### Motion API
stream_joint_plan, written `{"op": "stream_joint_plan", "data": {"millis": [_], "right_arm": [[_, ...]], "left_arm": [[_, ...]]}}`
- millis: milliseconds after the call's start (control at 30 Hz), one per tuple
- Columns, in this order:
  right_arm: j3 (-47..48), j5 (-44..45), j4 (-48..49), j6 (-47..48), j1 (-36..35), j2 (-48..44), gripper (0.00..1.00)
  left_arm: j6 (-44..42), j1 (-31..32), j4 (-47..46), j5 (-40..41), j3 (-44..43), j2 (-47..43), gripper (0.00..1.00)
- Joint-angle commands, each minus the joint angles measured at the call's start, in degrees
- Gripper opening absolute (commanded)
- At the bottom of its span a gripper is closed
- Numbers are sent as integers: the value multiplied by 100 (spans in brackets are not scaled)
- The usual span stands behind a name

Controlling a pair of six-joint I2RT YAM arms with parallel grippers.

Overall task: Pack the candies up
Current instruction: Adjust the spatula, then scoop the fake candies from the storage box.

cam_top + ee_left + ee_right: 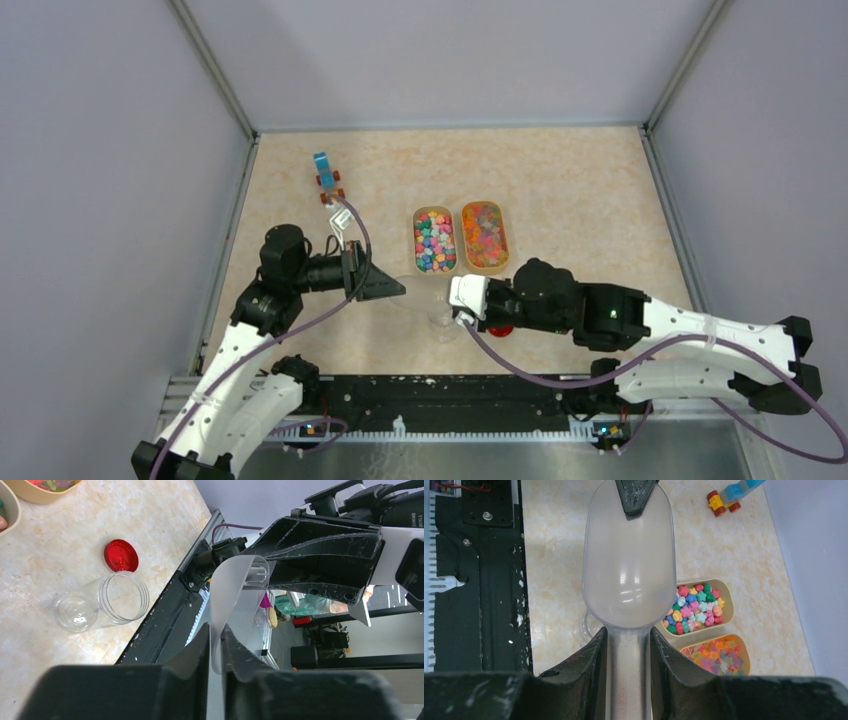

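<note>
Right hand (628,636) clamps a clear scoop (629,570) by its handle; left hand (215,630) pinches its far rim; candies (435,245) lie at its one o'clock from above.

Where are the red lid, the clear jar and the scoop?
red lid (121,555): left wrist view, centre of its top.
clear jar (98,601): left wrist view, its side wall.
scoop (629,575): right wrist view, middle of its bowl.

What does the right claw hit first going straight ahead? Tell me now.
Probably the left claw, pinching the far rim of the scoop whose handle the right claw grips. Depth is unclear, but both seem level along the scoop.
</note>
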State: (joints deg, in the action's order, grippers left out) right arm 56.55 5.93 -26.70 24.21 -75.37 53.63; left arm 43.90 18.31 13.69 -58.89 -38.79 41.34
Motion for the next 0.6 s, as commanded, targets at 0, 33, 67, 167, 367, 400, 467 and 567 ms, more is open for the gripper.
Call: {"op": "stream_joint_plan", "data": {"millis": [0, 33, 67, 167, 367, 400, 467, 567], "right_arm": [[-7, -86, 404, -120, -83, -217, 0], [-10, -13, 390, -145, -83, -228, 0], [-5, 91, 367, -190, -83, -237, 0], [41, 459, 172, -376, -85, -207, 0], [276, 1170, -392, -812, -32, 8, 0], [342, 1218, -509, -907, 22, 58, 0], [490, 1275, -751, -1196, 194, 171, 0], [637, 1314, -1024, -1506, 514, 299, 0]], "left_arm": [[80, 33, -278, -55, -3, -116, 28], [69, 33, -273, -34, -9, -125, 37], [49, 33, -265, -8, -23, -141, 44], [-190, 33, -76, 169, -172, -161, 68], [-975, 35, 760, 966, -757, -142, 97], [-1082, 33, 853, 1116, -822, -151, 99], [-1262, 28, 1000, 1425, -917, -190, 99], [-1450, 33, 1071, 1675, -927, -250, 99]]}}
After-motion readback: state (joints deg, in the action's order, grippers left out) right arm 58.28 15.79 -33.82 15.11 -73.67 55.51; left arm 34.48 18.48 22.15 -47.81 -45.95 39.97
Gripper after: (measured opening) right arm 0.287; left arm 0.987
